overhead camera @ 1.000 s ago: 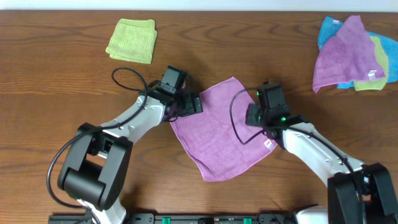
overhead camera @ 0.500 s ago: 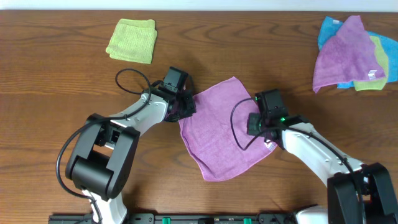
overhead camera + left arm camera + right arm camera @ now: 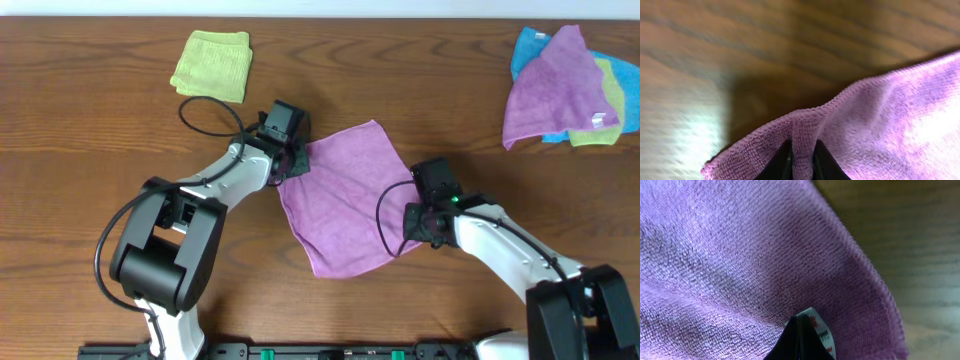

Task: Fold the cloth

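Note:
The cloth [image 3: 345, 200], a pinkish-purple towel, lies spread like a diamond on the middle of the wooden table. At its left corner my left gripper [image 3: 291, 162] is shut on a pinched ridge of the hem. In the left wrist view, that ridge of the cloth [image 3: 880, 115] stands up between the two dark fingertips of the left gripper [image 3: 802, 157]. My right gripper [image 3: 420, 224] sits at the cloth's right corner. In the right wrist view, the right gripper [image 3: 799, 332] is shut empty over the cloth [image 3: 740, 255] right beside the white tag [image 3: 821, 330].
A folded lime-green towel [image 3: 212, 65] lies at the back left. A heap of purple, blue and green towels [image 3: 565, 85] sits at the back right corner. Bare wood [image 3: 90, 150] surrounds the cloth.
The left gripper has closed on the cloth's left corner. The right gripper has shifted toward the table's front, over the right corner, and the cloth now looks narrower.

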